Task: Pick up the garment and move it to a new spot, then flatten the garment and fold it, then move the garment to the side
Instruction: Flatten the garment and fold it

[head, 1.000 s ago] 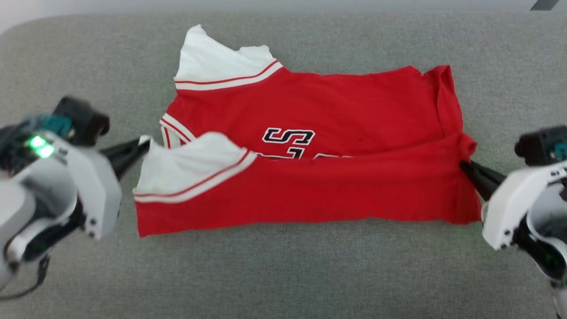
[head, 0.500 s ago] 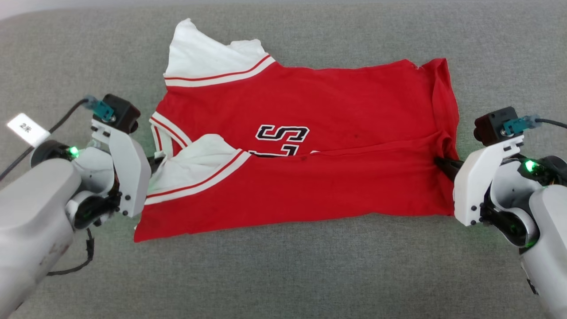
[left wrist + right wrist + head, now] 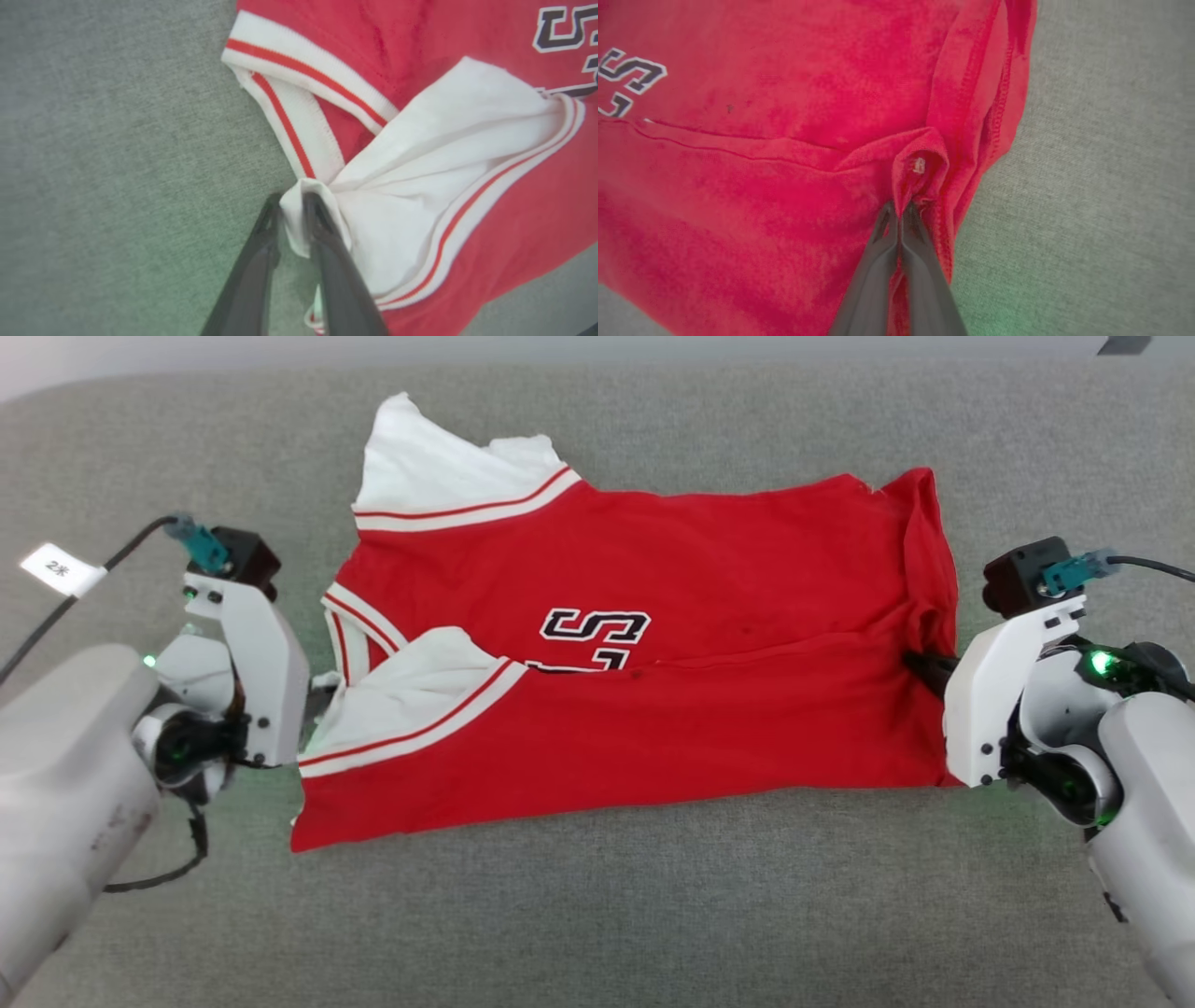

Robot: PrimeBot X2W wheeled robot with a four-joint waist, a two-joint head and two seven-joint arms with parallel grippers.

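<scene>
Mid-fold, by the look of it. Red shirt [image 3: 709, 560] lying sideways in the middle of the grey cushion [image 3: 597, 915], neck end to the left, hem to the right. Near long side flipped up to about the middle, covering the bottom half of the black lettering [image 3: 594, 625]. Far white sleeve [image 3: 429, 457] sticking out flat at the top, not tucked in yet.

Left gripper [image 3: 292, 200] part open, letting go of a bunched bit of the near white sleeve [image 3: 444, 140], just beside the striped neck trim [image 3: 303, 72], down low by the cushion. Right gripper [image 3: 899, 208] pinched almost fully together on a little rolled-up knot of red hem at the other end, right at the end of the folded edge. So, cloth held only on the right, nothing hanging free, nothing lifted much.

Guessing at the lengthwise fold as the step in hand, roughly half done. Next up, probably: lay the pinched hem down evenly to keep the folded edge straight, then open up and back out sideways without dragging cloth along. Worth watching the left side, with the sleeve crumpled there and likely to spring open on release. After that, far half plus the loose sleeve to bring over, then a crosswise fold, then the shove to the side. Plenty left to do.
</scene>
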